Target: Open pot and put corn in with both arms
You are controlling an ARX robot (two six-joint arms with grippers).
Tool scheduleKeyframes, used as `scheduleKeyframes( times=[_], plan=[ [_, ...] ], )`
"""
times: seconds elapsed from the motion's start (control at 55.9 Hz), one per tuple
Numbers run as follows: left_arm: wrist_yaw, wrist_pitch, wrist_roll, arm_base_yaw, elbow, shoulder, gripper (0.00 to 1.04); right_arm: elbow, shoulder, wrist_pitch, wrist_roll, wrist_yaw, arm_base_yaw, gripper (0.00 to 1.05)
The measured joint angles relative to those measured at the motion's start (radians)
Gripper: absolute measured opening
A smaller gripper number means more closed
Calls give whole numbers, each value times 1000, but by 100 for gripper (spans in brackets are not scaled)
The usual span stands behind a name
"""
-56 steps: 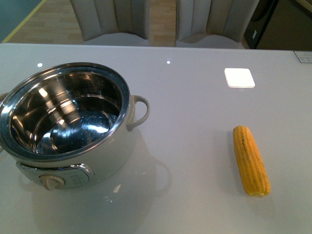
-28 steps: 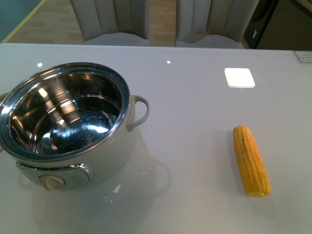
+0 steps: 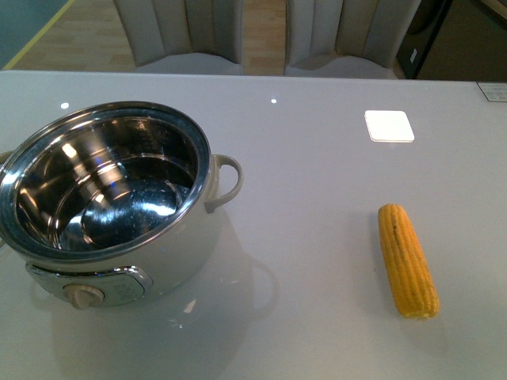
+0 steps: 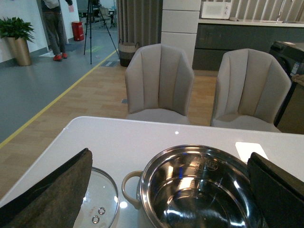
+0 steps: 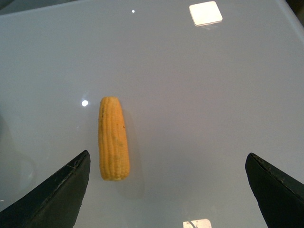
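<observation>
The cream-white pot (image 3: 170,257) stands open at the table's left, its steel bowl empty, dial knob (image 3: 83,295) facing front. It also shows in the left wrist view (image 4: 156,190). Its glass lid (image 4: 102,202) lies flat on the table beside the pot's loop handle. The corn (image 3: 407,260) lies on the table at the right, far from the pot; it also shows in the right wrist view (image 5: 113,137). My left gripper (image 4: 168,190) is open, short of the pot and higher than it. My right gripper (image 5: 166,190) is open above the table, the corn near one finger. Neither gripper shows in the front view.
Two beige chairs (image 3: 186,32) stand behind the table's far edge. A bright square reflection (image 3: 389,126) lies on the glossy white table (image 3: 317,198) at the back right.
</observation>
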Motion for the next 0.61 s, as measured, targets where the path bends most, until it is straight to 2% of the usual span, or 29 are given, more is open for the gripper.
scheduleKeyframes(
  times=[0.143,0.34,0.43,0.609],
  plan=[
    [0,0,0,0,0,0,98,34,351,287,-1,5,47,96],
    [0,0,0,0,0,0,98,153,797,573,-37,-22,45,96],
    [0,0,0,0,0,0,98,232,998,629,-64,-32,42,96],
    [0,0,0,0,0,0,98,339,1250,637,-80,-78,53,96]
  ],
)
